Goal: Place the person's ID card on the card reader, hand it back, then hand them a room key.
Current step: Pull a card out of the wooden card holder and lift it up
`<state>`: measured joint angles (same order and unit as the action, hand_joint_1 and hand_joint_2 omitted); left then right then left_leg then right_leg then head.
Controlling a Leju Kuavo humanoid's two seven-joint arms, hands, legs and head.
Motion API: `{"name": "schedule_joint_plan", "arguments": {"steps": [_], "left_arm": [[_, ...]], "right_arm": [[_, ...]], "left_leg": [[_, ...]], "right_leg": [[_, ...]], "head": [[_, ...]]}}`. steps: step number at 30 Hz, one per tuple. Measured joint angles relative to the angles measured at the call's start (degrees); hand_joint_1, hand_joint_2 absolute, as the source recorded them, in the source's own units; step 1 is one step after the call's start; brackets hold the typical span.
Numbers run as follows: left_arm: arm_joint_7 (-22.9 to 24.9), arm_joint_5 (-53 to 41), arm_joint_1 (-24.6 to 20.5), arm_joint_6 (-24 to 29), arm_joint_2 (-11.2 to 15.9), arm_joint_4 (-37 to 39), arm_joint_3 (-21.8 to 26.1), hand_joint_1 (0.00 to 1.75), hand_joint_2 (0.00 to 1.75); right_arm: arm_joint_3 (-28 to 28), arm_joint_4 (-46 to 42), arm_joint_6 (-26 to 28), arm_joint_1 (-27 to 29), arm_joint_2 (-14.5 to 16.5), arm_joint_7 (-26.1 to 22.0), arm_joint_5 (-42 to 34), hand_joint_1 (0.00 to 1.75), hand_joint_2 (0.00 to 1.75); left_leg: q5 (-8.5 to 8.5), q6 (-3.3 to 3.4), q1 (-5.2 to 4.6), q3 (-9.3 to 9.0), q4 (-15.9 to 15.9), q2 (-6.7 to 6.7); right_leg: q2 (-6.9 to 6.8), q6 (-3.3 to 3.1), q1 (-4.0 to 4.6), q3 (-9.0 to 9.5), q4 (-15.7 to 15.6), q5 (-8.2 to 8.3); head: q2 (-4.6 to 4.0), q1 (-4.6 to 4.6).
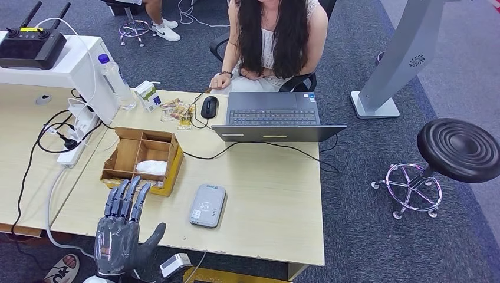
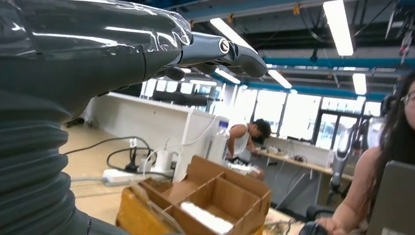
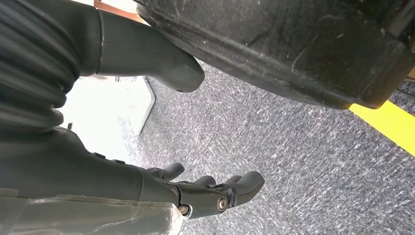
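The grey card reader lies flat near the table's front edge, with nothing on it. My left hand is raised over the front left of the table, fingers straight and apart, thumb out, holding nothing; its fingertips reach the front edge of a partitioned cardboard box. That box holds a white item in one compartment. My right hand hangs low over the grey carpet, fingers loosely spread and empty. The person sits behind the table with one hand on its far edge.
An open laptop and a black mouse sit at the far side. A power strip with cables, a water bottle and a small carton stand at the left. A black stool stands to the right.
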<state>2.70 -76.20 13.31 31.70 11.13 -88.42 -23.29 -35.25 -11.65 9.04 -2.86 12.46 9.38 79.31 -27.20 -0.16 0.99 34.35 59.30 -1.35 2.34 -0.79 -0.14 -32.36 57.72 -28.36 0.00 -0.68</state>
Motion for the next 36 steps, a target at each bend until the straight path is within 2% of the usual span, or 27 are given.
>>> {"name": "schedule_joint_plan", "arguments": {"steps": [5,8,19,36], "left_arm": [[3.77,2.65,0.64,-6.32,0.02,0.51,0.05,0.0,1.75],[5.78,3.22,0.1,-7.86,-0.23,2.43,0.68,0.0,1.75],[1.95,2.7,-6.81,-4.87,-4.47,14.85,11.43,0.0,1.75],[-1.69,1.11,-12.82,-0.47,-8.31,23.61,17.56,0.0,1.75]], "right_arm": [[-0.15,0.0,0.2,0.0,0.01,0.14,0.26,0.0,1.75],[-0.16,0.0,0.09,-0.01,0.02,0.22,0.76,0.0,1.75],[-0.1,0.0,-0.84,-0.07,0.01,0.15,3.1,0.0,1.75],[0.72,0.0,-1.68,-0.14,0.0,0.13,4.7,0.0,1.75]], "left_leg": [[0.0,0.0,0.0,0.0,0.0,0.0],[0.0,0.0,0.0,0.0,0.0,-0.01],[0.05,-0.03,0.0,-0.03,0.0,-0.04],[0.06,-0.03,0.0,-0.02,0.01,-0.05]], "right_leg": [[-0.02,0.0,0.0,0.0,0.0,0.0],[-0.03,0.0,0.0,0.0,0.0,0.0],[-0.07,-0.02,0.0,0.05,0.01,0.02],[-0.08,-0.02,0.0,0.04,0.01,0.02]], "head": [[0.0,0.0],[0.0,0.0],[0.0,0.0],[0.0,0.0]]}}
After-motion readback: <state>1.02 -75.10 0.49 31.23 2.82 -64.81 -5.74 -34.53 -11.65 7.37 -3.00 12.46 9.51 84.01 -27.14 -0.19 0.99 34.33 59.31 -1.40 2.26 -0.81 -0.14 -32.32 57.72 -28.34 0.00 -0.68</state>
